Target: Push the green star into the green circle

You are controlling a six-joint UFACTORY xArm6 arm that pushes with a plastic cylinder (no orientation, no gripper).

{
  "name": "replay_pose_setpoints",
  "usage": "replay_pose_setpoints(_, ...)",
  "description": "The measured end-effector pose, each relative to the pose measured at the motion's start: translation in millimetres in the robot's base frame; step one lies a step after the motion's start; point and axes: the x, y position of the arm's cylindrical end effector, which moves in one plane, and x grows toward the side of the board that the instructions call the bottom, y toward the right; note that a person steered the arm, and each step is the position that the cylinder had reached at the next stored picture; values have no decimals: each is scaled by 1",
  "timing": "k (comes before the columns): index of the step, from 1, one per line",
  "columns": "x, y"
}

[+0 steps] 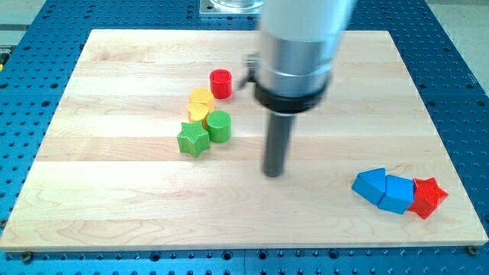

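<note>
The green star (193,140) lies left of the board's middle. The green circle (219,126) stands right next to it, up and to the right, and the two look to be touching. My tip (274,173) rests on the board to the right of both, about a hundred pixels from the star and slightly lower in the view. The rod rises from it into the arm's grey body (298,53) at the view's top.
A yellow heart (199,111) and a yellow block (201,97) sit just above the green star, with a red cylinder (221,83) above them. At the lower right lie two blue blocks (371,186) (397,193) and a red star (427,197). The wooden board (114,206) lies on a blue perforated table.
</note>
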Motion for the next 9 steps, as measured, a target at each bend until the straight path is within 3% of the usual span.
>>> replay_pose_setpoints(2,-55,-159)
replay_pose_setpoints(3,-88,-172)
replay_pose_setpoints(4,-89,-165)
replay_pose_setpoints(6,-48,-187)
replay_pose_setpoints(8,-55,-100)
replay_pose_setpoints(9,-57,-139)
